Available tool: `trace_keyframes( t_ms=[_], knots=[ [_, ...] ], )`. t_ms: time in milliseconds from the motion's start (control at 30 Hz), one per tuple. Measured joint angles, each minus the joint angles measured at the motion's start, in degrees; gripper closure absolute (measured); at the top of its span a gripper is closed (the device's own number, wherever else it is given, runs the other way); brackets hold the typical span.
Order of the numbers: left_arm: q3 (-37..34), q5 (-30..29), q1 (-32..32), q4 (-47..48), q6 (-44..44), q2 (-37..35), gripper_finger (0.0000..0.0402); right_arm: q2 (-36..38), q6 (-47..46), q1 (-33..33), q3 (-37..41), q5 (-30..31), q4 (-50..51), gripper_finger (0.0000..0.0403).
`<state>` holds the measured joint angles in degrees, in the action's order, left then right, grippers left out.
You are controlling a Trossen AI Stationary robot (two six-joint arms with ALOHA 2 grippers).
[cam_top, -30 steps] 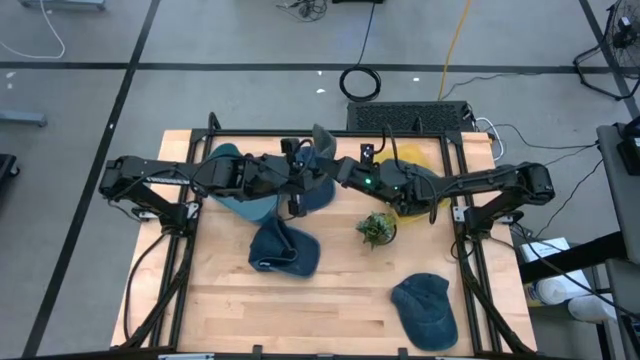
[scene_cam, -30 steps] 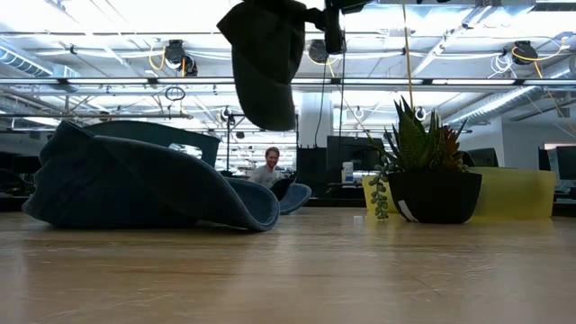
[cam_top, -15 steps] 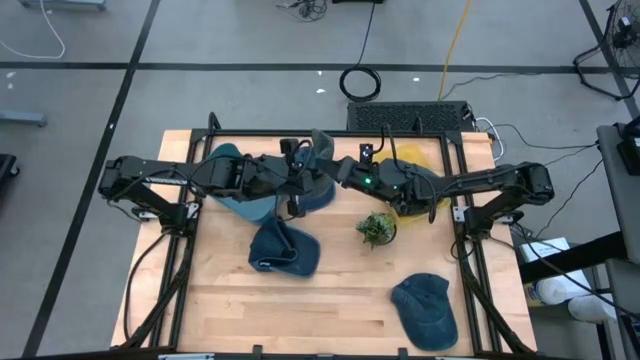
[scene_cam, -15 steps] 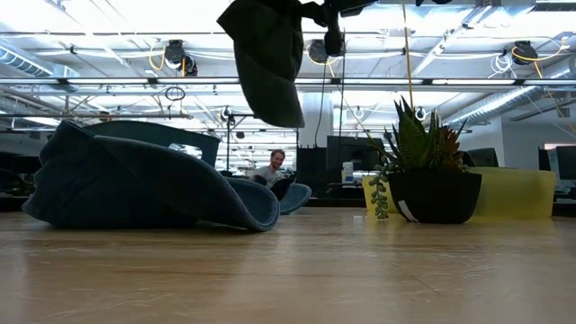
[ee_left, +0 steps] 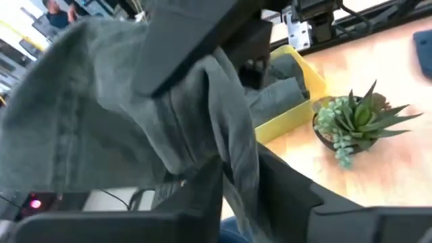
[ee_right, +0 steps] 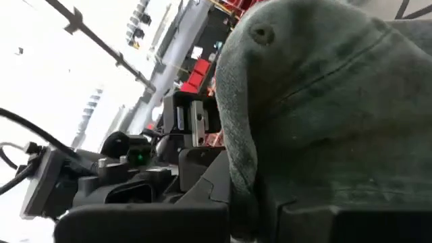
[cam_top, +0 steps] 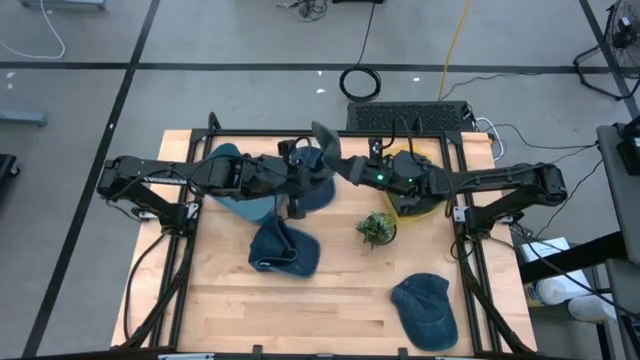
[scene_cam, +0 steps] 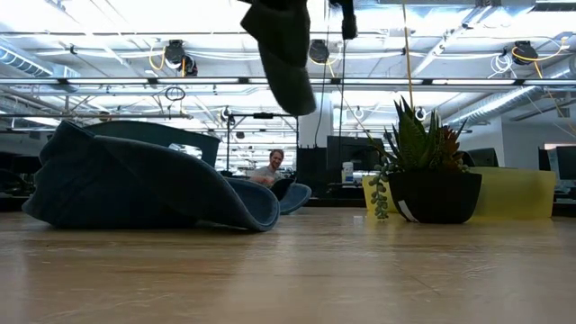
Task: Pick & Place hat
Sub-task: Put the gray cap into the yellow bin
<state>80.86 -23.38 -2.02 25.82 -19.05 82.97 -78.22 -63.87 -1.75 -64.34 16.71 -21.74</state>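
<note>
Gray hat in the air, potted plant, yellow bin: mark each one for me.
gray hat [scene_cam: 286,54], low view, on the hanging crown.
potted plant [cam_top: 377,228], high view, on the leaves.
yellow bin [scene_cam: 520,193], low view, on its front wall.

A potted succulent [cam_top: 377,228] stands on the wooden table [cam_top: 340,300] beside a yellow bin [cam_top: 425,160]; a person [scene_cam: 268,167] sits far behind.

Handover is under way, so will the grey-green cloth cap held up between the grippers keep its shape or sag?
The grey-green cloth cap hangs in folds from the right gripper, so it is probably floppy and will sag. Its drape suggests it is light. It may swing when moved.
</note>
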Motion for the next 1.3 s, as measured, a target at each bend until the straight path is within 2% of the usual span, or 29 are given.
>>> trace_keyframes(
  t_ms=[167,333,500,633,800,1000,1300],
  knots=[
    [0.0,0.5,0.0,0.5,3.1,-2.5,0.0249,3.5,1.5,-2.6,-0.1,-8.6,7.6,0.0391],
    [0.1,1.2,-0.2,2.3,5.3,-6.0,0.0224,7.7,4.3,-5.2,0.0,-16.5,17.0,0.0391],
    [0.0,1.4,-0.3,3.7,9.3,-9.1,0.0221,12.1,11.2,-7.0,0.0,-18.8,21.6,0.0391],
    [0.0,1.9,-0.3,4.9,12.0,-11.5,0.0228,15.1,20.3,-8.4,-0.2,-20.2,22.5,0.0391],
    [0.0,6.3,-0.3,5.4,17.9,-13.4,0.0231,16.8,34.1,-9.7,-2.8,-23.1,25.2,0.0391],
    [0.2,10.1,-0.2,3.3,22.7,-14.6,0.0231,16.0,54.2,-11.2,-12.3,-27.2,39.9,0.0391],
    [0.1,10.5,-0.2,4.0,26.7,-14.7,0.0231,14.2,78.4,-13.3,-24.3,-25.6,58.1,0.0391]
  ],
)
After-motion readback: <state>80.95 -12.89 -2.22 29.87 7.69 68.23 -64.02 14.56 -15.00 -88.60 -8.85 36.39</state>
